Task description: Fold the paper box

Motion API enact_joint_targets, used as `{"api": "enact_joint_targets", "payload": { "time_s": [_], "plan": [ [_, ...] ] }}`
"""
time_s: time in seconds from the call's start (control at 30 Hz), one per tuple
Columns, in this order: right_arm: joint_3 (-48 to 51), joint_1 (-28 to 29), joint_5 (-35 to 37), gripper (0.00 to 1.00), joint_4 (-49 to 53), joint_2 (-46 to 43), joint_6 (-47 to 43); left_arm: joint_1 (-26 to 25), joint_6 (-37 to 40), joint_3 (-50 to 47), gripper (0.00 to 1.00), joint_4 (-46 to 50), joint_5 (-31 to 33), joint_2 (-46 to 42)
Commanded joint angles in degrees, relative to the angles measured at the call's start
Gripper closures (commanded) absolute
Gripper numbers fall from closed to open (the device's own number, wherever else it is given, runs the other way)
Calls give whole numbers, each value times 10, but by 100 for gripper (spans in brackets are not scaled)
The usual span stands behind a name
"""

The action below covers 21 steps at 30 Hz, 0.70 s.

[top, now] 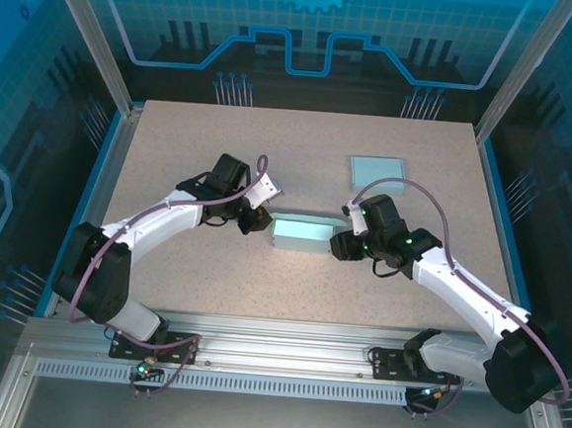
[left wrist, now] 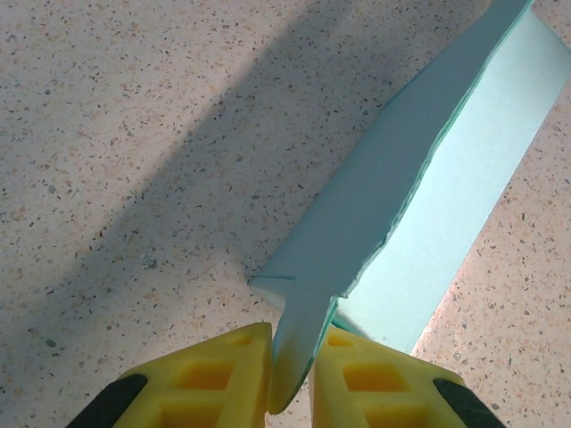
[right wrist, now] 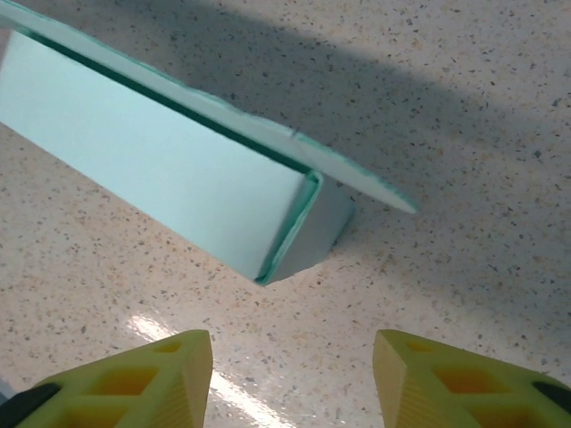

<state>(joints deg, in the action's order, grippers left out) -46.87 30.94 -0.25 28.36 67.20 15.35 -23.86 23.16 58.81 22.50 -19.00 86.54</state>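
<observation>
**Yellow fingers pinch box flap; right side hangs clear**

Up close, the left gripper (left wrist: 290, 366) is clenched: its yellow pads squeeze a narrow flap (left wrist: 302, 321) at the near corner of the paper box (left wrist: 419, 187). The pad bases are cut off by the bottom edge of the left wrist view. The box runs away up-right and its far end leaves the frame, so the full length isn't visible there. One wall has a ragged top edge lying over the paler panel beside it. I can't tell if that wall is one layer or two.

The right gripper (right wrist: 293, 357) is released, with its fingers spread wide and bare table (right wrist: 446, 107) between them. Only the tips show, and the bottom edge crops the rest. The box end sits just ahead of the tips, apart from them and not touching. The end panel is tucked in, and a long side panel sticks out past it as a thin pointed tip. The box's other end runs off the left edge.

From the top view, the box lies mid-table with its long side across, between the two wrists. The white camera bracket (top: 265, 188) and the dark left wrist sit just off its left end, with the fingertips at the flap's tip. The right wrist overlaps its right end, so the gap is unreadable there. I can't tell whether the box top is open or closed.

Another teal box (top: 378, 169) lies on the table toward the far right, well apart from the first.
</observation>
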Motion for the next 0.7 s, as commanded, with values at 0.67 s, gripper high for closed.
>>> {"api": "enact_joint_targets", "payload": {
  "time_s": [0.67],
  "plan": [
    [-138, -80, -122, 50, 9, 136, -194, -7, 16, 17, 77, 11, 11, 5]
  ]
}}
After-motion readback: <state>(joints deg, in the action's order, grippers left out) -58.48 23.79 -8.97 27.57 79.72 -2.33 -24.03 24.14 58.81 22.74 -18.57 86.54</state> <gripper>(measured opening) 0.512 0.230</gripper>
